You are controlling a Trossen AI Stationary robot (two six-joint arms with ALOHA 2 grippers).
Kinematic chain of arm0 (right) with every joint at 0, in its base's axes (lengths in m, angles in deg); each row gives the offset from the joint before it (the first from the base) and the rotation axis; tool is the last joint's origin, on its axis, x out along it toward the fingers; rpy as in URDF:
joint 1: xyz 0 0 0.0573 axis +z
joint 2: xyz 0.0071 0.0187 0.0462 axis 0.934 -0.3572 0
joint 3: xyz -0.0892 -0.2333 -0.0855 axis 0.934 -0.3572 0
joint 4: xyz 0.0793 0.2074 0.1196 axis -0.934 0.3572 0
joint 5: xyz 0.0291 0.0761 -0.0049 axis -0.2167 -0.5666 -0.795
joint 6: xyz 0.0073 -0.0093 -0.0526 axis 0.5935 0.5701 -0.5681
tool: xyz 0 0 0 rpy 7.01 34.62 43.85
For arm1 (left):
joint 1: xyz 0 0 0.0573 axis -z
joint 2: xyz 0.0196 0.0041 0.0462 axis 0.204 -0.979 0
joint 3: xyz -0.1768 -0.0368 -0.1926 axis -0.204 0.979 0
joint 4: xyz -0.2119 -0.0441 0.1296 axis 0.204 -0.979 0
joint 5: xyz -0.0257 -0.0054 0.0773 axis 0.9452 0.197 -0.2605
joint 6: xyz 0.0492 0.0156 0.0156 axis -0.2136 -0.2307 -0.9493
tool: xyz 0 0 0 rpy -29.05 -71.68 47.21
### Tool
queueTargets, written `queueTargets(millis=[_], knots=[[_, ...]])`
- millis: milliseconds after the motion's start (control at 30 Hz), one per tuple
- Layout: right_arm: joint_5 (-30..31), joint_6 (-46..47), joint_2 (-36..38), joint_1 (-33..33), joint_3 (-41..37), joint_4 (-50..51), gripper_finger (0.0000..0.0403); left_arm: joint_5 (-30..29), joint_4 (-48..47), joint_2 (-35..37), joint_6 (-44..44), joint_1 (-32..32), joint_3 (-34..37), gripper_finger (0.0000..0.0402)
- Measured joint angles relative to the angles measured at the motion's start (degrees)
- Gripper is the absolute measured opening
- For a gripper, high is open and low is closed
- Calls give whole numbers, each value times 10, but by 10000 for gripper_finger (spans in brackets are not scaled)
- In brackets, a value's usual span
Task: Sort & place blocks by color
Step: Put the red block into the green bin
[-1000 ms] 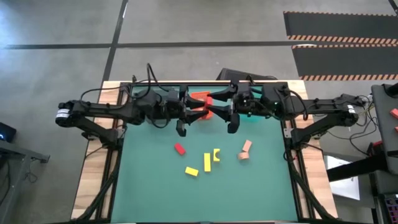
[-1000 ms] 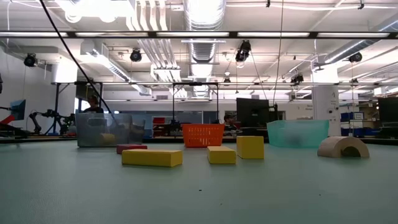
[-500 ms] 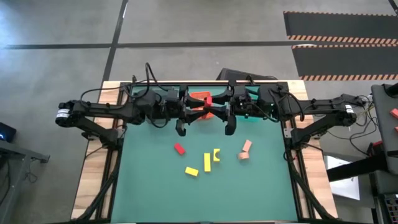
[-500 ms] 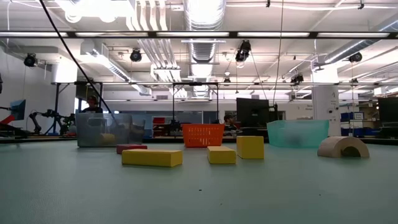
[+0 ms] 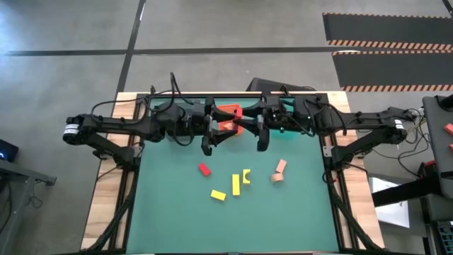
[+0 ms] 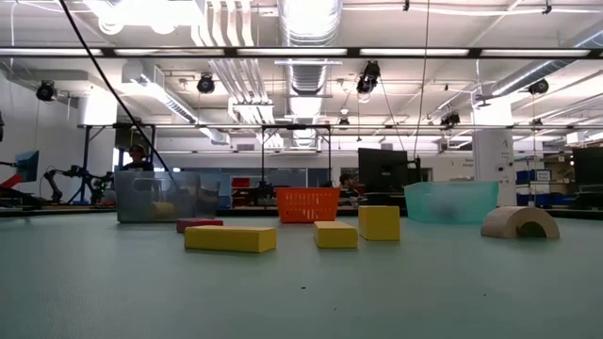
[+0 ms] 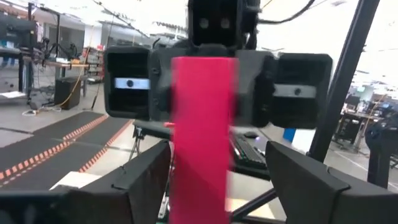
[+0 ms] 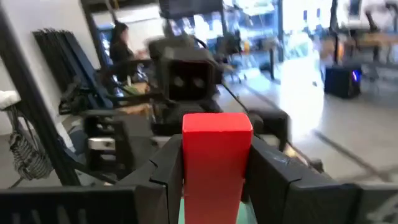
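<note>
Above the table's far edge, the right pincer (image 8: 214, 180) clamps the red block (image 8: 216, 163) between its fingers, while the left pincer (image 7: 211, 180) stands spread, fingers clear of it. The block looks light, rigid and smooth-sided, best gripped across its flat faces. Other blocks (image 5: 236, 184) lie mid-table.

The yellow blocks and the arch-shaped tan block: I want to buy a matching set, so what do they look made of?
The yellow blocks look like painted wood or solid plastic: flat matte faces, crisp edges, even colour, no visible grain. The arch-shaped tan block looks like unpainted light wood, pale and dull, though moulded plastic can't be ruled out.
</note>
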Motion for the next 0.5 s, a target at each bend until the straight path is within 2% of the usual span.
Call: queueTargets(millis=[200,333,500], knots=[[1,48,0,-37,49,153,121,-6,-72,29,6,0,0,250],[1,116,0,-80,78,273,121,-29,-139,47,24,-1,1,251],[-1,215,-1,-141,96,407,121,-36,-174,68,29,0,0,251]])
